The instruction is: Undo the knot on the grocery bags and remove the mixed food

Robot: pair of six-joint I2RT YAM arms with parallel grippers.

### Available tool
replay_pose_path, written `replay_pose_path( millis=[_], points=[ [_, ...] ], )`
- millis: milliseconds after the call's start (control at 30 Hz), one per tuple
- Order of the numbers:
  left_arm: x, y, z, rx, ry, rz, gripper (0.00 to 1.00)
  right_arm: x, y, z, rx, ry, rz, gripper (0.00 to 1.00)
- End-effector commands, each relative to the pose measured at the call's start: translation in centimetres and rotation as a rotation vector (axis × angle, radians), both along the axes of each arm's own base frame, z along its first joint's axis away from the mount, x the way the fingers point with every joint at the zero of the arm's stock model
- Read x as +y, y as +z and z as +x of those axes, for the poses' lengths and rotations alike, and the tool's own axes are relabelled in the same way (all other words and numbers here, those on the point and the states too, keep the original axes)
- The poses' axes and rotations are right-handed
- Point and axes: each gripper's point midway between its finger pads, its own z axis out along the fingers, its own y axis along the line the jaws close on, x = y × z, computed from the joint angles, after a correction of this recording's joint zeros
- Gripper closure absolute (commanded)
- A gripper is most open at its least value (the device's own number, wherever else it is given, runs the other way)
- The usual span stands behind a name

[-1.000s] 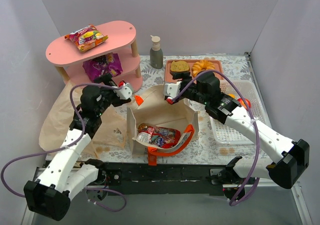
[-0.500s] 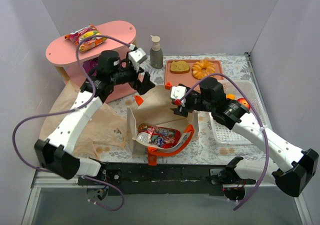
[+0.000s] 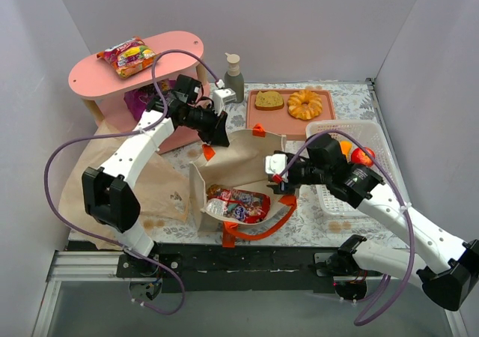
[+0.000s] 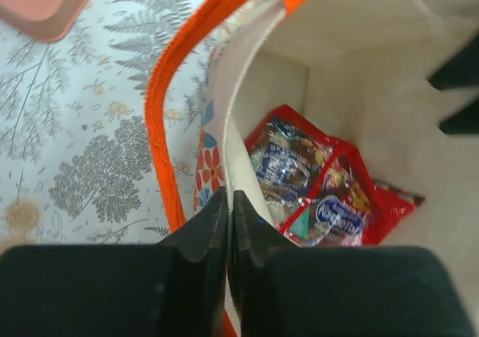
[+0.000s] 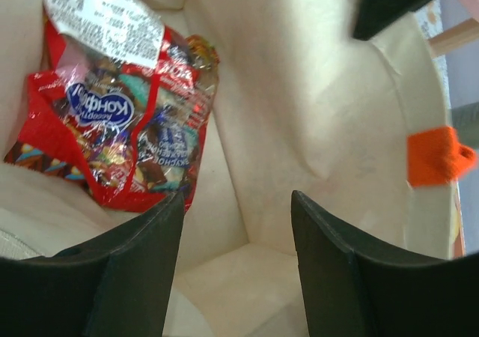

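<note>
The left hand [image 4: 228, 204] pinches the rim of the canvas tote [image 4: 374, 127]; the right hand [image 5: 238, 202] hangs open over a red snack packet [image 5: 120, 120].

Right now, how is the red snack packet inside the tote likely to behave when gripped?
Probably light and floppy: the red snack packet looks like thin, wrinkled glossy film over lumpy contents. Its shiny surface may slip from the right gripper unless pinched at an edge. It likely crumples rather than lifts flat.
</note>
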Motion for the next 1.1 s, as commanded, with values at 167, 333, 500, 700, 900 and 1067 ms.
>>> replay_pose_path(
  millis=[167,333,500,700,900,1067],
  points=[
    [-1.5,11.9,-5.3,-0.413,-0.153,-0.311,1.0,-3.0,-5.2,-3.3,-0.085,0.135,-0.139,0.36],
    [-0.9,10.2,-7.4,-0.376,-0.189,-0.287,1.0,-2.8,-6.1,-3.5,-0.085,0.161,-0.153,0.36],
    [-1.2,9.7,-8.1,-0.451,-0.195,-0.274,1.0,-2.7,-6.6,-3.6,-0.075,0.171,-0.159,0.36],
    [-1.2,6.5,-7.5,-0.396,-0.16,-0.223,1.0,-0.2,-4.5,-3.2,-0.099,0.219,-0.071,0.36],
    [-1.3,4.9,-6.5,-0.357,-0.088,-0.218,1.0,3.5,-0.2,-1.4,-0.09,0.223,0.021,0.48],
    [-1.3,4.7,-5.6,-0.354,-0.03,-0.223,1.0,4.9,-3.8,-1.4,-0.022,0.314,-0.042,0.45]
  ],
)
